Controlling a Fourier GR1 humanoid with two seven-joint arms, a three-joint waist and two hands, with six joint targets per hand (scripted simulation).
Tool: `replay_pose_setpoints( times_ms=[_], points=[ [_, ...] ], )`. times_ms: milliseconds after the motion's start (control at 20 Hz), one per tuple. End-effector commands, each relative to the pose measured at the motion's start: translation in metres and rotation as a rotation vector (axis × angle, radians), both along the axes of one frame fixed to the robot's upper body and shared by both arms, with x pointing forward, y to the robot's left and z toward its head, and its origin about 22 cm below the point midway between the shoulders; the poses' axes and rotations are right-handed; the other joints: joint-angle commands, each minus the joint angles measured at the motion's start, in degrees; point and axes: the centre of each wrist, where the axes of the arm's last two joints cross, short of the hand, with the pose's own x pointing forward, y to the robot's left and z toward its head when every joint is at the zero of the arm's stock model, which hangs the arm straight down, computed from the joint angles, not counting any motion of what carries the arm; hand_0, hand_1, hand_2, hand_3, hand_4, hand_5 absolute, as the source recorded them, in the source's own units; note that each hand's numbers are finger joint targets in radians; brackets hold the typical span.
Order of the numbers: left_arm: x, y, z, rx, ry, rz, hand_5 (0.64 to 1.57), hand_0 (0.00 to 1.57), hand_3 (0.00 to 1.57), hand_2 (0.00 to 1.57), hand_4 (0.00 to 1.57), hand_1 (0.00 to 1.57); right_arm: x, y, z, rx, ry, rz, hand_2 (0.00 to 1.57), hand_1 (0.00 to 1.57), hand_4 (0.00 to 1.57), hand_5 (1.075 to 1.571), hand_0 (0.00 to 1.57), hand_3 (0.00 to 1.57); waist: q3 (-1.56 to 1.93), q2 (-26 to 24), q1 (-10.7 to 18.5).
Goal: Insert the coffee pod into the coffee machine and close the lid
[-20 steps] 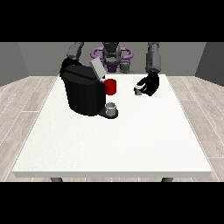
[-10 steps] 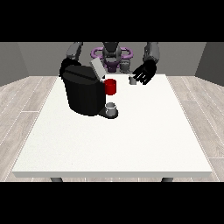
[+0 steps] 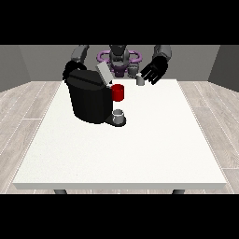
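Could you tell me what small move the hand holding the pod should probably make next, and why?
Probably carry the coffee pod sideways toward the coffee machine. The hand at the view's right holds the pod raised, well to the side of the machine, whose lid stands tilted open.

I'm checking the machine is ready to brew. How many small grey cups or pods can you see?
2. One grey cup stands on the coffee machine's tray, below the red part. One coffee pod is at the hand at the view's right. The machine may hide others.
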Motion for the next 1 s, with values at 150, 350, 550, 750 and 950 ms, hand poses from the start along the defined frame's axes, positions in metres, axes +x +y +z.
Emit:
replay_pose_setpoints(
  times_ms=[150, 350, 550, 750, 950],
  points=[
    [0.010, -0.001, 0.042, -0.053, -0.035, 0.052, 1.571, 1.27, 1.24, 1.31, 0.51, 1.27, 0.006, -0.004, 0.018, -0.022, -0.025, 0.042, 0.00, 0.00, 0.49, 1.571, 0.00, 0.00, 0.01, 0.95, -3.44],
    [0.014, 0.006, 0.097, -0.056, -0.119, 0.058, 1.571, 1.26, 1.22, 1.29, 0.47, 1.26, 0.013, 0.029, 0.034, -0.027, -0.097, 0.045, 0.00, 0.00, 0.51, 1.571, 0.00, 0.00, 0.00, 4.72, -5.19],
    [0.013, 0.011, 0.106, -0.045, -0.151, 0.057, 1.571, 1.28, 1.28, 1.34, 0.52, 1.28, 0.012, 0.009, 0.030, -0.032, -0.114, 0.045, 0.00, 0.00, 0.50, 1.571, 0.00, 0.00, 0.01, 6.77, -5.82],
    [0.015, -0.005, 0.106, -0.028, -0.161, 0.059, 1.571, 1.28, 1.23, 1.31, 0.50, 1.28, 0.016, -0.006, 0.031, -0.052, -0.148, 0.016, 0.00, 0.00, 0.52, 1.571, 0.00, 0.00, 0.03, 7.13, -5.83],
    [0.018, -0.016, 0.070, -0.023, -0.111, 0.039, 1.571, 1.31, 1.24, 1.33, 0.49, 1.31, 0.011, 0.023, 0.043, -0.050, -0.105, 0.030, 0.00, 0.00, 0.53, 1.571, 0.00, 0.00, -0.01, 5.47, -6.44]
  ],
)
